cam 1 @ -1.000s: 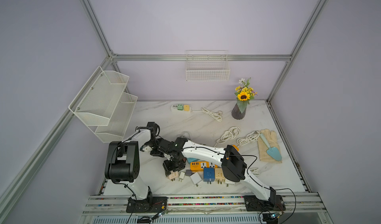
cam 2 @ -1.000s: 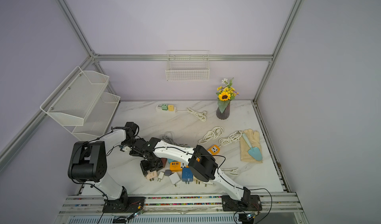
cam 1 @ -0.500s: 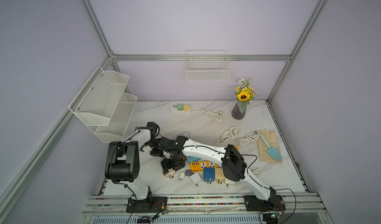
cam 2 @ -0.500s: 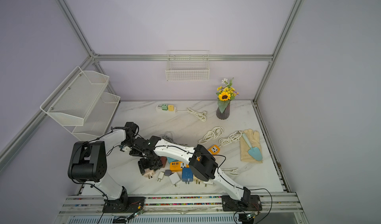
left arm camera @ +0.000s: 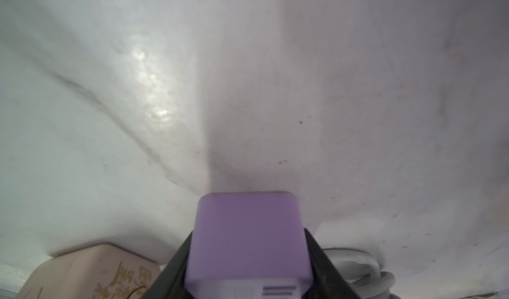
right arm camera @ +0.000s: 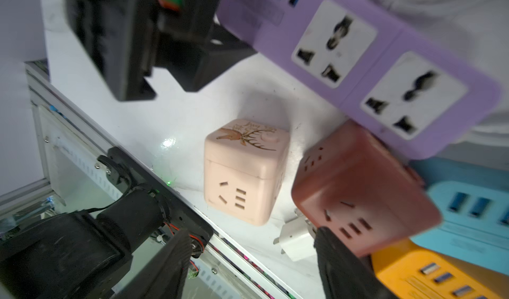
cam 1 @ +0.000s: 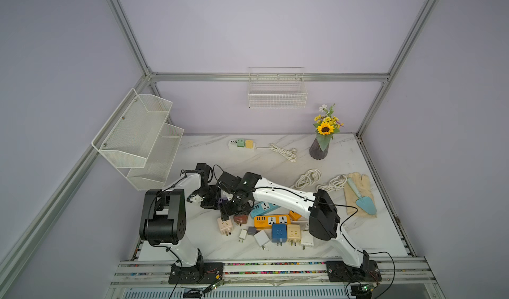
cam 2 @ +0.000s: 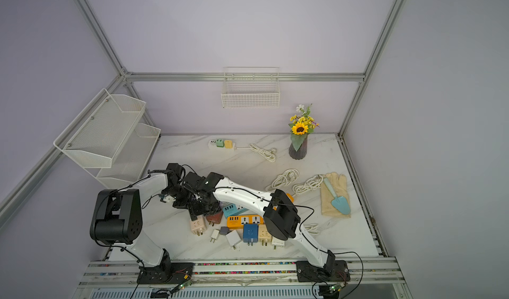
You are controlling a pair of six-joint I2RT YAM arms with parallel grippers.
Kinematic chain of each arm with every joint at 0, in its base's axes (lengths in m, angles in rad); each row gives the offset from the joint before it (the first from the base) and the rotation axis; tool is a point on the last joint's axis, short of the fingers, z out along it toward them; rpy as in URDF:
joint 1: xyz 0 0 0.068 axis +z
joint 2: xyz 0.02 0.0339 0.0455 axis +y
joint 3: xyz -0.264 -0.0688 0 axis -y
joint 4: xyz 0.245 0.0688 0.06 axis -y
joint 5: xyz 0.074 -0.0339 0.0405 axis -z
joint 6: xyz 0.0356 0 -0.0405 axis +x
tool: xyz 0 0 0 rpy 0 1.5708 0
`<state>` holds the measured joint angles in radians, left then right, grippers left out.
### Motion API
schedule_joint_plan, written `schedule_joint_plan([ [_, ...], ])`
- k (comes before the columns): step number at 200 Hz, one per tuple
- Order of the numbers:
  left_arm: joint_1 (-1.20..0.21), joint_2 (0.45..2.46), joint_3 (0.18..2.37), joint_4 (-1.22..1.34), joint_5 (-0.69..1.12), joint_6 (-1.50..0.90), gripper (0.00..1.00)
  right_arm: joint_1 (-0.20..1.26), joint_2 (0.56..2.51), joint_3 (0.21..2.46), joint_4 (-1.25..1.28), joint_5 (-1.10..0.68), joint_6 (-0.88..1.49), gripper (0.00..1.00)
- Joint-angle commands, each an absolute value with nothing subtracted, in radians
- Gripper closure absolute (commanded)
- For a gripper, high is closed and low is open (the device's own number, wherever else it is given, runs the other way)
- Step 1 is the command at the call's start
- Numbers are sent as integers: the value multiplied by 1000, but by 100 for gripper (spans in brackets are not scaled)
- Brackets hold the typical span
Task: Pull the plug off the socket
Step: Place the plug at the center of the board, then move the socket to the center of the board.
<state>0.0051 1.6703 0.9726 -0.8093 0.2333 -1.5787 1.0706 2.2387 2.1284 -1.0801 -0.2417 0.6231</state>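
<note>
Socket: lilac power strip, two white outlets, both empty; tilted, one end over the red-brown cube.
Plug: pale pink cube adapter, gold antler print, unplugged, lying free just beside the red-brown cube.

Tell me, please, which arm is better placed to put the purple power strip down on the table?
Left, probably. The left gripper is shut on one end of the purple power strip, while the right gripper hangs open and empty above the pink cube adapter.

purple socket strip blurred, edge-cropped in wrist views; mostly hidden in both top views
</note>
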Motion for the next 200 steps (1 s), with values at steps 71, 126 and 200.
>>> schedule_joint_plan([
  [71,64,1672,895,-736,-22,-1588,98,725,2148,2152,-960,28,431,27],
  [126,66,1730,936,-723,4,-1594,90,714,2260,2107,-872,-36,301,36],
  [200,61,1683,930,-717,67,-1562,19,781,2318,2003,-895,-82,292,29],
])
